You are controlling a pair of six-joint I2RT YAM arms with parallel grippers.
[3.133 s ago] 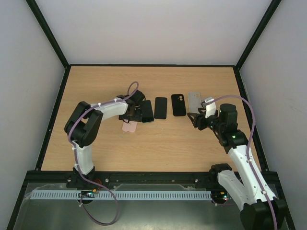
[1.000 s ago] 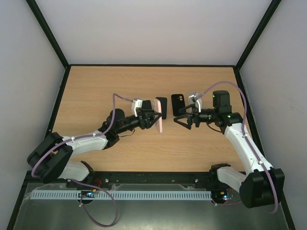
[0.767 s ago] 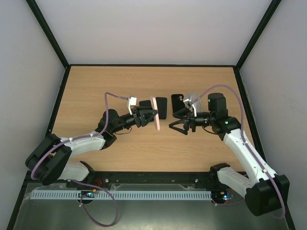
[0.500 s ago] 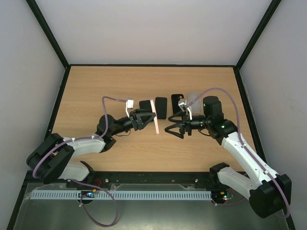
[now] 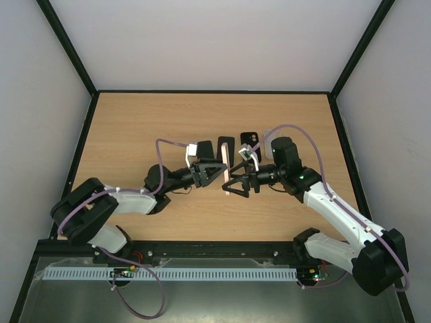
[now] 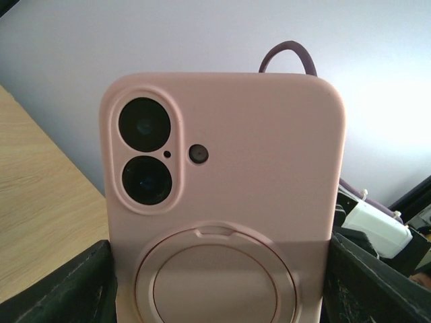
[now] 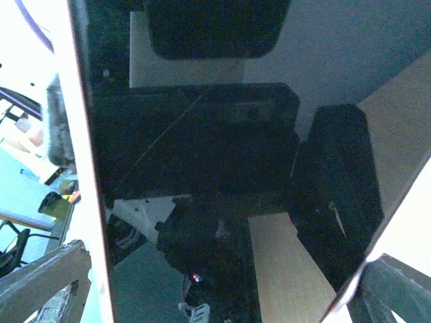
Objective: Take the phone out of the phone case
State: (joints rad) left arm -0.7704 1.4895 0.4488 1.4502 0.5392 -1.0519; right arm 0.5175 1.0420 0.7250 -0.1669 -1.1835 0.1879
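Note:
A phone in a pink case is held upright on edge above the table's middle. My left gripper is shut on its sides. The left wrist view shows the case's back with two camera lenses and a round ring, black fingers at both lower edges. My right gripper faces it from the right, open, its jaws reaching either side of the phone. In the right wrist view the dark screen fills the frame, with fingers at the lower corners; I cannot tell if they touch.
On the wooden table behind the grippers lie a black phone, a black case with camera cut-outs and a pale case partly hidden by the right arm. Black frame rails run along the table's edges.
My left gripper picked the pink phone up off the table and raised it on edge. Both grippers moved together toward the middle; my right gripper's jaws now reach the phone.

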